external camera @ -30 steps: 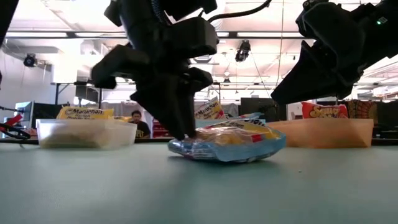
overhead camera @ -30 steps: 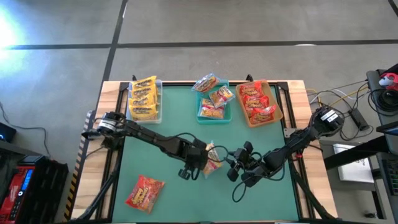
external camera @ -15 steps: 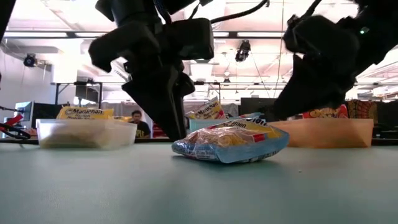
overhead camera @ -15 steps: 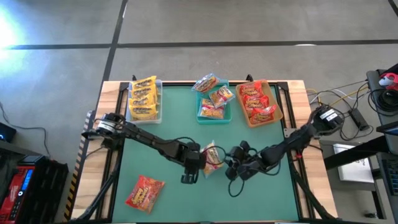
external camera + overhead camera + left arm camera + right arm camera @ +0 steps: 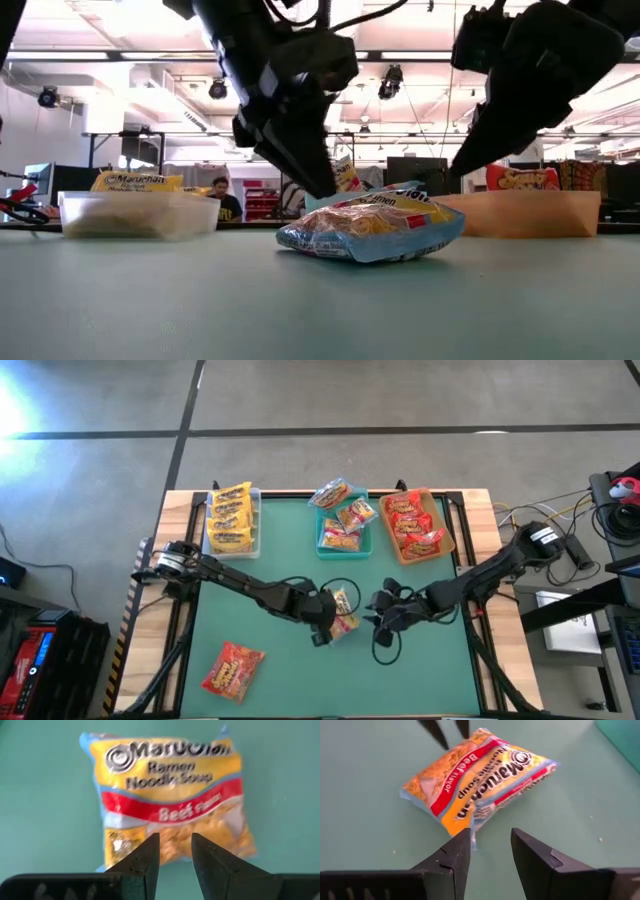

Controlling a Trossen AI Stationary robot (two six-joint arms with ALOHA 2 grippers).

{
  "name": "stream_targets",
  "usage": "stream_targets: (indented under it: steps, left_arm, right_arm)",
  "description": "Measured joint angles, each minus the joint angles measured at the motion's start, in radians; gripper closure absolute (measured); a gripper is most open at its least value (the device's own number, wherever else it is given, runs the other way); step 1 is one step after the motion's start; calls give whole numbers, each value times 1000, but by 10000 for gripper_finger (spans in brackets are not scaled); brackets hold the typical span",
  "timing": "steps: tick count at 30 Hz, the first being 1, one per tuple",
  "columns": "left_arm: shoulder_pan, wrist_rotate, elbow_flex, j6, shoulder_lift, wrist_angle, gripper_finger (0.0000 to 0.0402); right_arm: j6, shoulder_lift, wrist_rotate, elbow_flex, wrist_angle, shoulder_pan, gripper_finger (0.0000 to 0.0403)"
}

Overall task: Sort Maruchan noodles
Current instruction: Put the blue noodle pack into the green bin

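Green mat (image 5: 260,555): your sort mostly done, bins filled at far edge. Two left: beef packet (image 5: 343,612) mid-mat between left gripper (image 5: 324,624) and right gripper (image 5: 384,614), both slightly parted, empty; red packet (image 5: 232,666) near front.

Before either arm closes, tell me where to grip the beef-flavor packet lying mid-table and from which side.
Take the beef-flavor packet by a thin crimped end seam, coming down from above. It lies flat on the green mat, puffed in the middle, so the center would likely slip. The left tool sits at one end and the right tool at the other; either could probably pinch its nearer edge.
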Motion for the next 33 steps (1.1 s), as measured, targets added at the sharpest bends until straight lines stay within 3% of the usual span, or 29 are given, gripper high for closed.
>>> stream_targets:
  steps: [8, 13, 22, 33]
  left_arm:
    - [-67, -180, -23, -133, 1, 54, 307]
    - [-100, -258, -42, -197, 8, 61, 307]
    - [-101, -248, -57, -185, 13, 63, 307]
    - [-115, -264, -58, -182, 110, 78, 306]
  right_arm:
    - [58, -53, -1, -78, 9, -35, 271]
    - [94, -82, -8, -137, 126, -36, 271]
    - [127, -85, 26, -156, 163, -37, 271]
    - [161, -85, 16, -104, 164, -66, 263]
